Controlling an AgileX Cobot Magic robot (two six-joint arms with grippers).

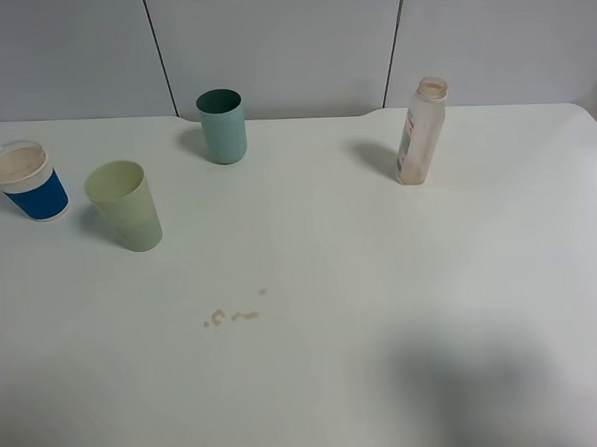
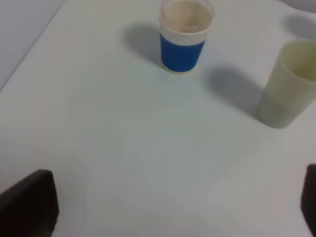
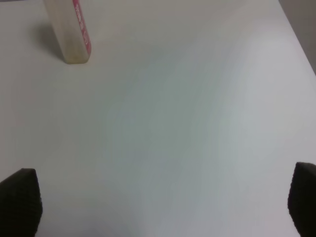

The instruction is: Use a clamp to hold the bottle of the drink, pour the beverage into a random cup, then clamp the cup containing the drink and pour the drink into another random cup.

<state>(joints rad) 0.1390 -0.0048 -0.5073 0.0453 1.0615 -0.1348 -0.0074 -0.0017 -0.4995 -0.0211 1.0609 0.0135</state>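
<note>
Right now I see both sets of fingers spread wide, holding nothing. On the white surface, the small clear plastic bottle stands upright, well apart from the blue-sleeved translucent cup and the pale yellow-green plastic tumbler beside it.

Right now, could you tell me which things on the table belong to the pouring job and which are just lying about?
For the job:
- bottle
- blue-sleeved cup
- pale green tumbler
- teal cup

Just lying about:
- small brownish spill marks on the table
</note>
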